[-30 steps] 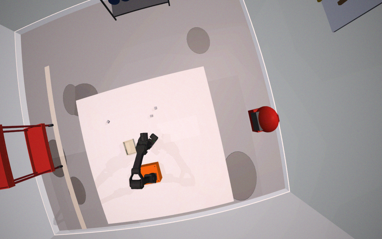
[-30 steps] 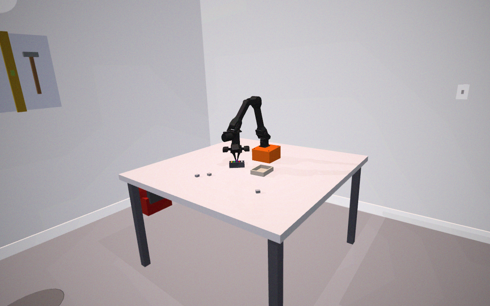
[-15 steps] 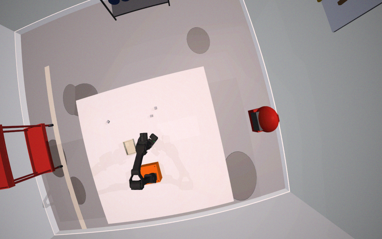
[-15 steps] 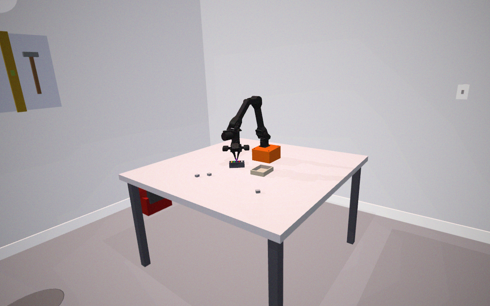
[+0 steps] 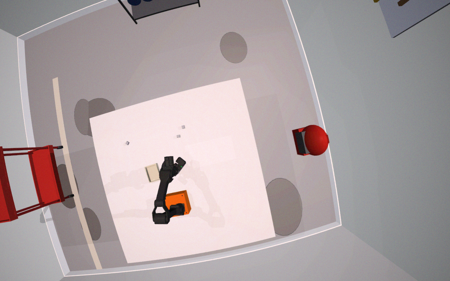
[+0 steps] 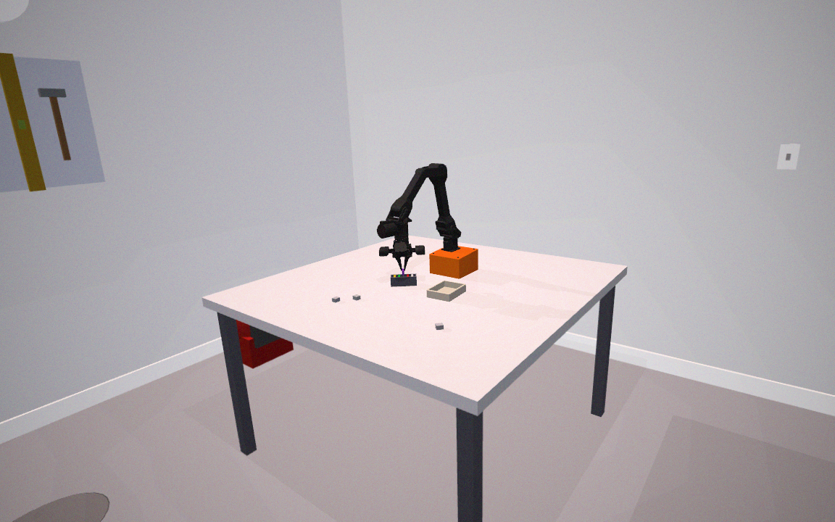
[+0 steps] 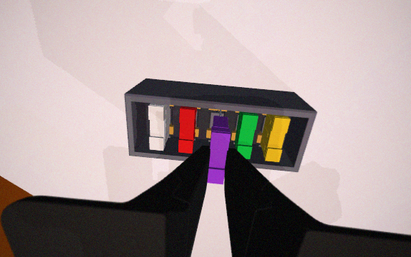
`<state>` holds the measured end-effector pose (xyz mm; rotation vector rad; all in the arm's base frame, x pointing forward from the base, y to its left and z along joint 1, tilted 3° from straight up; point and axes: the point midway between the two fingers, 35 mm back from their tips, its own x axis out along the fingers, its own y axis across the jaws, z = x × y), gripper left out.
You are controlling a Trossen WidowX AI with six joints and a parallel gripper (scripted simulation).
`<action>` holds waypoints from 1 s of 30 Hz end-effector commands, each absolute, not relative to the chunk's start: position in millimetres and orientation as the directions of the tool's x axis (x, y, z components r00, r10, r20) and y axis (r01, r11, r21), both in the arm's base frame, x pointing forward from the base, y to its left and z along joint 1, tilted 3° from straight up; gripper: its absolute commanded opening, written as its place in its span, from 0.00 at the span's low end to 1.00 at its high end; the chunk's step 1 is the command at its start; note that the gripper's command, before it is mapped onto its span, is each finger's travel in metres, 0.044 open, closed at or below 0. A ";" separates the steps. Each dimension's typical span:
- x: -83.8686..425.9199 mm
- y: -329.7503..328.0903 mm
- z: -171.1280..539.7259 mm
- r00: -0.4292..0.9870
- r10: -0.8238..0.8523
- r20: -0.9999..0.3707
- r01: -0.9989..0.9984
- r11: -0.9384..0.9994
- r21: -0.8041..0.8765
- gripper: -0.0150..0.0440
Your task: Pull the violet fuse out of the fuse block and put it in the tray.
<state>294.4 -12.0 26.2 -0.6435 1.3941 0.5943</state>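
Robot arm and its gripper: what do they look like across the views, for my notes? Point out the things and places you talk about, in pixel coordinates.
The arm (image 5: 162, 190) (image 6: 441, 204) is black, with chunky rounded joints and slimmer links; the top view shows a small green mark near the wrist. The gripper (image 6: 402, 270) (image 7: 217, 155) is black too, with two long fingers tapering to narrow tips. I see no cables or lettering.
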 end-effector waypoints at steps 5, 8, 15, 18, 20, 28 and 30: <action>294.3 -11.8 30.9 0.090 0.007 -0.996 -0.718 0.693 -0.060 0.25; 294.0 -11.8 32.4 0.090 0.007 -0.996 -0.718 0.693 -0.060 0.25; 293.5 -11.7 35.8 0.090 0.007 -0.996 -0.719 0.693 -0.060 0.25; 293.3 -11.7 37.3 0.090 0.007 -0.996 -0.719 0.693 -0.060 0.25; 293.3 -11.8 38.4 0.090 0.007 -0.996 -0.719 0.693 -0.060 0.25; 292.4 -11.9 51.0 0.090 0.008 -0.996 -0.719 0.693 -0.060 0.25; 292.0 -11.9 54.2 0.090 0.008 -0.996 -0.719 0.693 -0.060 0.25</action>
